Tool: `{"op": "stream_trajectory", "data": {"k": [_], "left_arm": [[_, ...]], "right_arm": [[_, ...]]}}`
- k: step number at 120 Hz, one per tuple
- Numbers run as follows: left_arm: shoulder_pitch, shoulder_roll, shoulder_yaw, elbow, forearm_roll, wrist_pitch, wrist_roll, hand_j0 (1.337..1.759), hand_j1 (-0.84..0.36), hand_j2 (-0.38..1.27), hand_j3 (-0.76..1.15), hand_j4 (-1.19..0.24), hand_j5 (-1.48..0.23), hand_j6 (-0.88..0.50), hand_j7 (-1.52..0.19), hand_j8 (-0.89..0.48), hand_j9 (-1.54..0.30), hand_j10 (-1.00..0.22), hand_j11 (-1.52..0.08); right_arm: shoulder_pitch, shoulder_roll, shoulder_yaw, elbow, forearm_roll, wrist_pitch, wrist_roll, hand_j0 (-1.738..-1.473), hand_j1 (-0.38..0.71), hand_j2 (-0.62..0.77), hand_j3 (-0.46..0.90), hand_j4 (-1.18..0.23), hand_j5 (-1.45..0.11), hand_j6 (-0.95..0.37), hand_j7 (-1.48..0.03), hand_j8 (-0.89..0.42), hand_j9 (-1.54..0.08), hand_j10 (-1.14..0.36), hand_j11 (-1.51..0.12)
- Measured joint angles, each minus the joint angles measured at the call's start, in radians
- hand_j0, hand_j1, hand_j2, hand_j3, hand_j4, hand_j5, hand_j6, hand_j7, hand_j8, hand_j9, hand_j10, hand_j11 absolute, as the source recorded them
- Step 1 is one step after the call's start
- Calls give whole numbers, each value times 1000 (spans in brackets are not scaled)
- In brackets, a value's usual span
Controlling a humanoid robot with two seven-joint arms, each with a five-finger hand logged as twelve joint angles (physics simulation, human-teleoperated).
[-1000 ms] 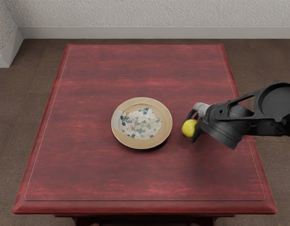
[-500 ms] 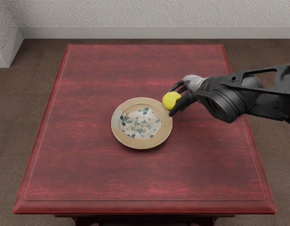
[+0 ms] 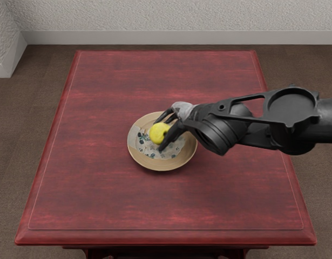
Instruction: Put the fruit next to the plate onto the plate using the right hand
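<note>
Room: you have a white textured wall (image 3: 155,16) with a pale baseboard (image 3: 155,36) running along 12 o'clock. Brown carpet floor (image 3: 25,135) surrounds the furniture.

Surface: one red-stained wooden table (image 3: 101,178), long edge facing you, top glossy.

Right arm (image 3: 263,121): dark grey, entering from 3 o'clock and reaching to the table's middle.

Plate (image 3: 155,164): round, tan rim, pale centre with a blue-green leaf pattern, near the table's centre.

Right hand (image 3: 174,121): over the plate from its 2 o'clock side, dark fingers (image 3: 167,141) curled round the fruit.

Fruit (image 3: 159,132): small, round, bright yellow and smooth-skinned. You'll find it grasped over the plate's patterned centre, slightly toward 12 o'clock. You cannot tell whether it touches the plate.
</note>
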Motion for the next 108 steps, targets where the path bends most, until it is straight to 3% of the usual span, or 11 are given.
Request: {"op": "stream_trajectory", "data": {"k": [21, 41, 61, 86, 94, 108], "left_arm": [[0, 0, 0, 0, 0, 0, 0, 1658, 53, 50, 0, -247, -321, -247, -321, -247, -321, -247, -321], [0, 0, 0, 0, 0, 0, 0, 1658, 53, 50, 0, -247, -321, -247, -321, -247, -321, -247, -321], [0, 0, 0, 0, 0, 0, 0, 1658, 53, 50, 0, -247, -321, -247, -321, -247, -321, -247, -321], [0, 0, 0, 0, 0, 0, 0, 1658, 53, 50, 0, -247, -321, -247, -321, -247, -321, -247, -321], [0, 0, 0, 0, 0, 0, 0, 1658, 53, 50, 0, -247, -321, -247, -321, -247, -321, -247, -321], [0, 0, 0, 0, 0, 0, 0, 1658, 53, 50, 0, -247, -321, -247, -321, -247, -321, -247, -321]], "right_arm": [[-1, -12, 13, -1, -6, -2, -6, -1656, -54, 83, 0, -299, -453, -243, -456, -292, -460, -347, -461], [-40, -119, 118, 12, 0, 53, -8, -1657, -186, 32, 0, -160, -236, -135, -237, -157, -239, -181, -239], [-172, -323, 328, 38, 102, 393, -7, -1658, -244, 9, 0, -98, -140, -87, -140, -97, -141, -107, -141], [-322, -616, 419, 9, 347, 990, 0, -1658, -274, -3, 0, -66, -91, -62, -91, -66, -91, -70, -92], [-373, -698, 428, -10, 400, 1099, 32, -1658, -278, -5, 0, -61, -83, -58, -84, -61, -84, -64, -84], [-457, -777, 434, -89, 438, 1181, 126, -1658, -283, -7, 0, -55, -75, -53, -75, -55, -75, -57, -75]]}}
